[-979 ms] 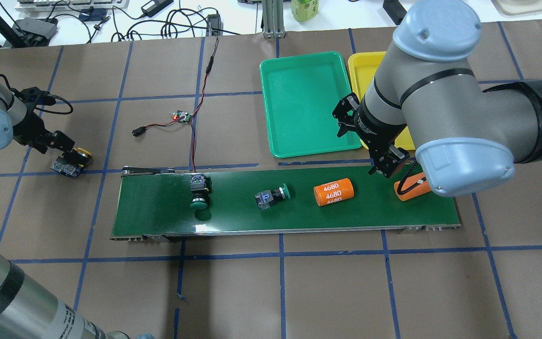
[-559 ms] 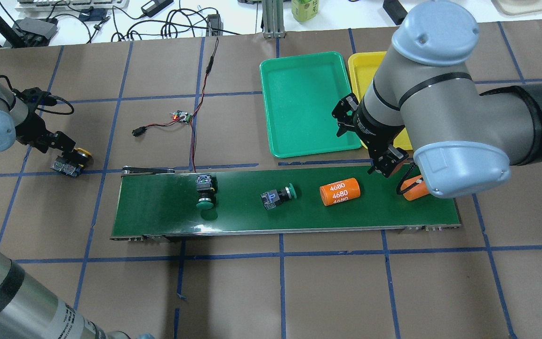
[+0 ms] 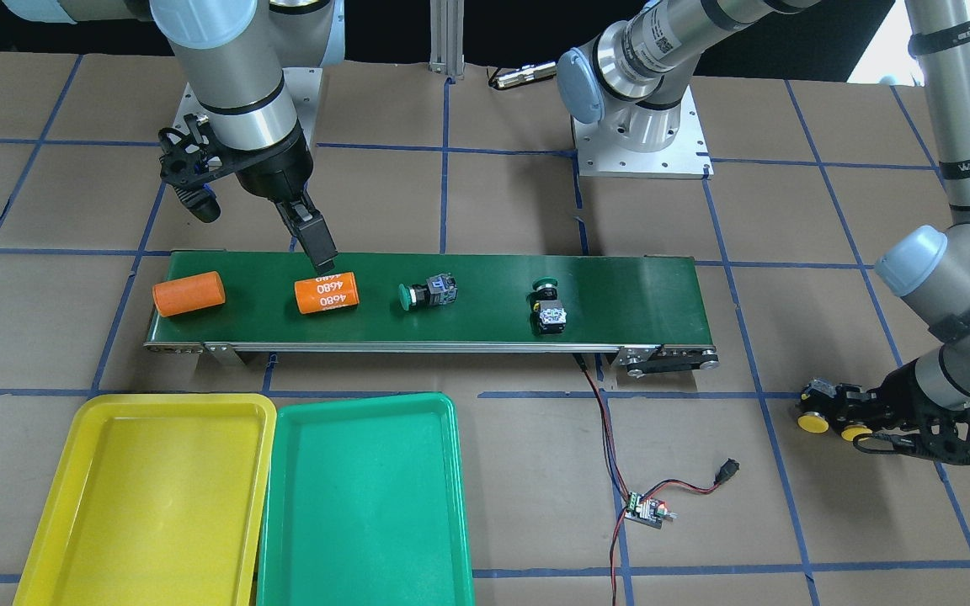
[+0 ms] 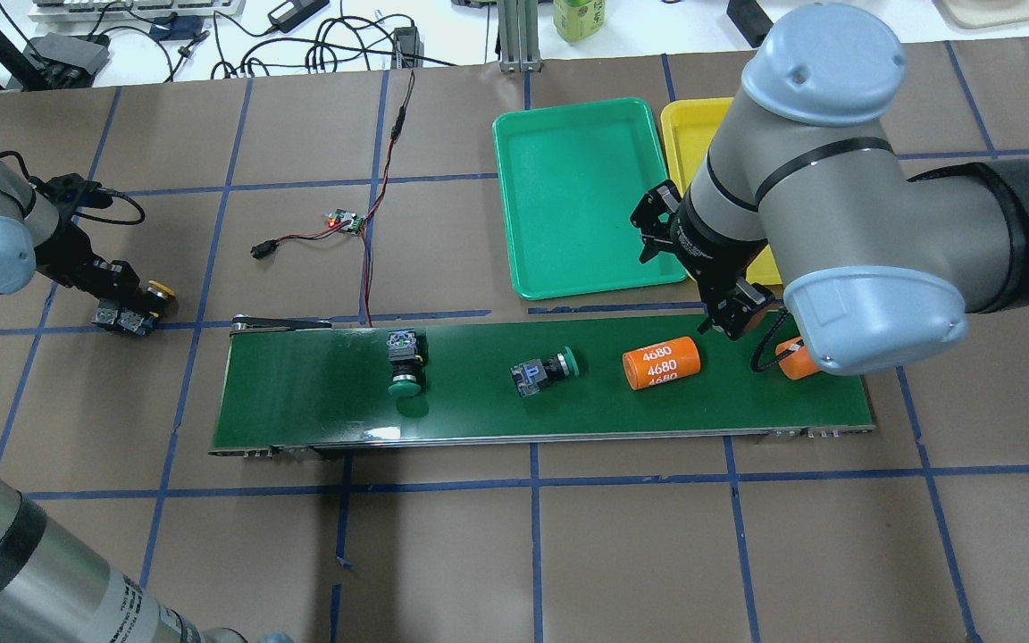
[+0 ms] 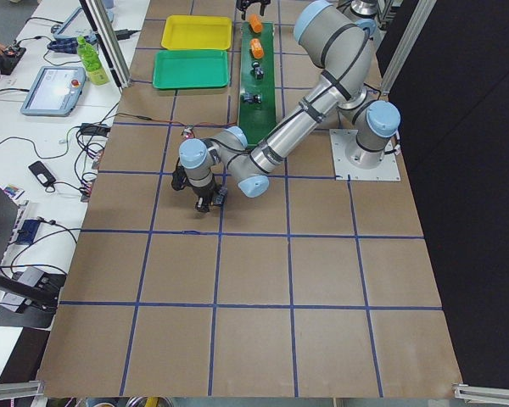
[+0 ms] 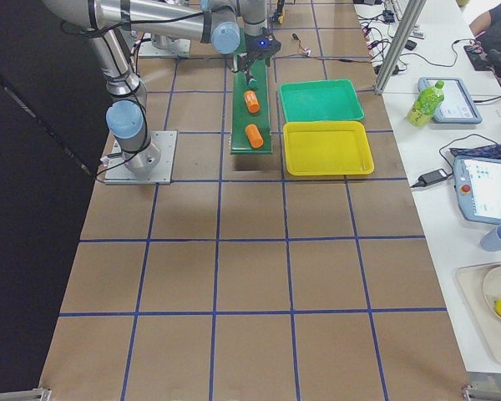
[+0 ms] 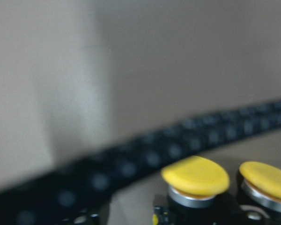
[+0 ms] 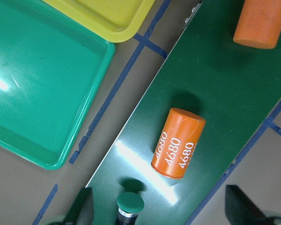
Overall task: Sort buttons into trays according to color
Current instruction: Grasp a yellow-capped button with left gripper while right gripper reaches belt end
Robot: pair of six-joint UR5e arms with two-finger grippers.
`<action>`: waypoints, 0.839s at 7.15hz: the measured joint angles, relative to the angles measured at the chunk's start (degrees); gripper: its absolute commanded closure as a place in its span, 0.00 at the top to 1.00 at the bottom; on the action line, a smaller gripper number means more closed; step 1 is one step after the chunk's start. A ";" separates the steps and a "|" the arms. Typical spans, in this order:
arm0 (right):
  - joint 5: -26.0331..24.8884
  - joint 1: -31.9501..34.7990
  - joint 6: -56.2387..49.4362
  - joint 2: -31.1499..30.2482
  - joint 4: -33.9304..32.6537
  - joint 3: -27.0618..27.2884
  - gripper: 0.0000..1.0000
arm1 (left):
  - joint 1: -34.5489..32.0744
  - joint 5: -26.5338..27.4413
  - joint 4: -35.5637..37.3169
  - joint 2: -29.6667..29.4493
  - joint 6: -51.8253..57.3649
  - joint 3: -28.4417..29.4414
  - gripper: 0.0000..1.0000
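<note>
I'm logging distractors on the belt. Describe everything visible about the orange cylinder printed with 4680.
The orange cylinder is short, smooth and matte-looking, with "4680" repeated in white down its side. It lies on its side on the dark-green conveyor belt, between a green-capped button and a plain orange cylinder. Only the belt touches it.

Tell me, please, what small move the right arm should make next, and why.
Probably slide the right gripper along the belt to the nearer green button and lower over it: its jaws are open and empty, hanging over the orange cylinder, and the green tray holds nothing.
</note>
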 measured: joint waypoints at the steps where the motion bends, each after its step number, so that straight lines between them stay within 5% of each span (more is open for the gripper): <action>1: -0.12 0.02 0.07 0.09 0.09 0.00 1.00 | 0.01 0.13 -0.16 0.62 -0.40 -0.19 0.00; 3: -0.01 0.91 1.85 0.26 0.13 0.29 1.00 | -0.33 0.48 -3.30 3.62 -1.83 -0.09 0.00; 6: 0.09 2.93 4.86 1.34 -0.65 1.94 1.00 | -7.11 0.33 -15.46 15.70 -13.19 -2.18 0.00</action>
